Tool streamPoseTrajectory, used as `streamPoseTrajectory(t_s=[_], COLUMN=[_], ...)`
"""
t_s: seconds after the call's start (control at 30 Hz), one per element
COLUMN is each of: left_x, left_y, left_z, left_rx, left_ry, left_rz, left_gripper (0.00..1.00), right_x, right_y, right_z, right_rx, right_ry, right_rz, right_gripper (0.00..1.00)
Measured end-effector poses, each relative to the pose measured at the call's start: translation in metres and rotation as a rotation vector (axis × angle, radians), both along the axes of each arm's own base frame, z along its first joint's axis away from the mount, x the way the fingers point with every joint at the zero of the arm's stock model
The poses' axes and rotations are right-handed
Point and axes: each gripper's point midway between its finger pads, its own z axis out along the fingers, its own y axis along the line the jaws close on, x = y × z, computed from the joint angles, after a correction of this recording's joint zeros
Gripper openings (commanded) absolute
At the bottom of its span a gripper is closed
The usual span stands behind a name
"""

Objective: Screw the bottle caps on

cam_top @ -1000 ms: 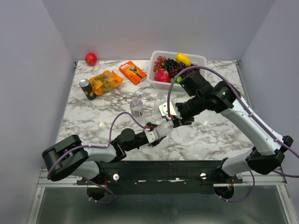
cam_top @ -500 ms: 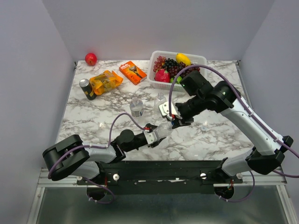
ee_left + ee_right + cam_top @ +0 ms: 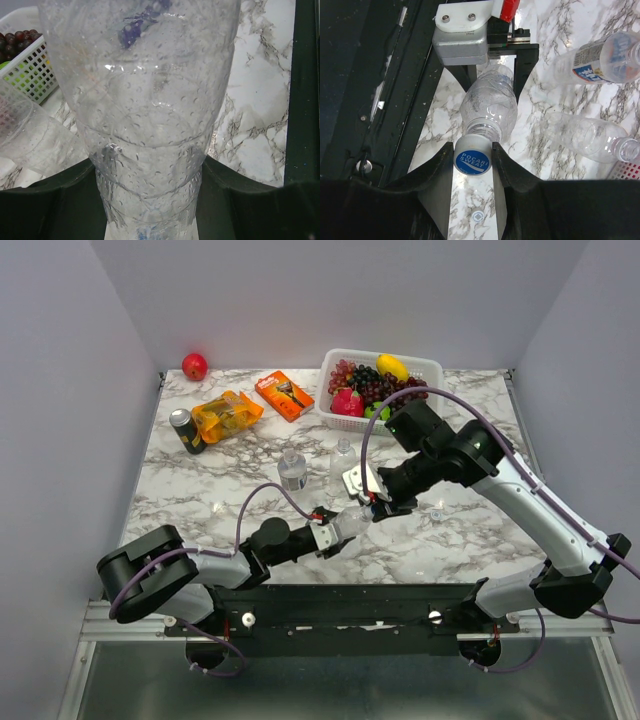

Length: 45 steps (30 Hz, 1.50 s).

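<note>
My left gripper (image 3: pixel 343 528) is shut on a clear, unlabelled bottle (image 3: pixel 356 517) and holds it tilted above the table; in the left wrist view the bottle (image 3: pixel 150 125) fills the frame between the jaws. My right gripper (image 3: pixel 380 504) is shut on a blue-topped cap (image 3: pixel 472 161), which sits against the bottle's threaded neck (image 3: pixel 481 129). A labelled bottle (image 3: pixel 292 471) and a second clear bottle (image 3: pixel 342 464) stand behind, both open. A whitish cap (image 3: pixel 436 514) lies on the marble to the right.
A white basket (image 3: pixel 432 368) of fruit stands at the back right. An orange packet (image 3: pixel 226 415), an orange box (image 3: pixel 284 395), a dark can (image 3: pixel 185 430) and a red fruit (image 3: pixel 194 366) are at the back left. The black frame rail (image 3: pixel 340 595) runs along the near edge.
My right gripper has shifted slightly toward the near edge with the cap at the bottle's mouth. My left gripper has kept the bottle in nearly the same place.
</note>
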Motion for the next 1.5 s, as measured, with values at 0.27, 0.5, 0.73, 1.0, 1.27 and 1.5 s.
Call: streamPoseTrajectory(t_s=[0.27, 0.5, 0.73, 1.0, 1.27, 1.5], left_x=[0.0, 0.0, 0.0, 0.001, 0.0, 0.0], left_y=[-0.001, 0.0, 0.0, -0.001, 0.003, 0.008], left_z=[-0.003, -0.01, -0.007, -0.002, -0.008, -0.016], left_rx=[0.012, 0.031, 0.014, -0.003, 0.01, 0.022], left_ry=[0.009, 0.027, 0.035, 0.029, 0.037, 0.064], left_rz=[-0.003, 0.0, 0.001, 0.002, 0.007, 0.018], left_gripper=[0.0, 0.0, 0.0, 0.0, 0.0, 0.0], right_x=[0.0, 0.006, 0.01, 0.008, 0.009, 0.012], right_y=[-0.003, -0.008, -0.001, 0.006, 0.008, 0.012], right_z=[-0.006, -0.015, -0.009, -0.008, -0.016, -0.023], right_rx=[-0.025, -0.051, -0.011, 0.016, -0.009, -0.033], right_ry=[0.002, -0.03, -0.041, -0.017, -0.004, 0.049], right_rz=[-0.02, -0.071, -0.094, -0.083, -0.064, -0.11], right_gripper=[0.17, 0.17, 0.17, 0.18, 0.19, 0.2])
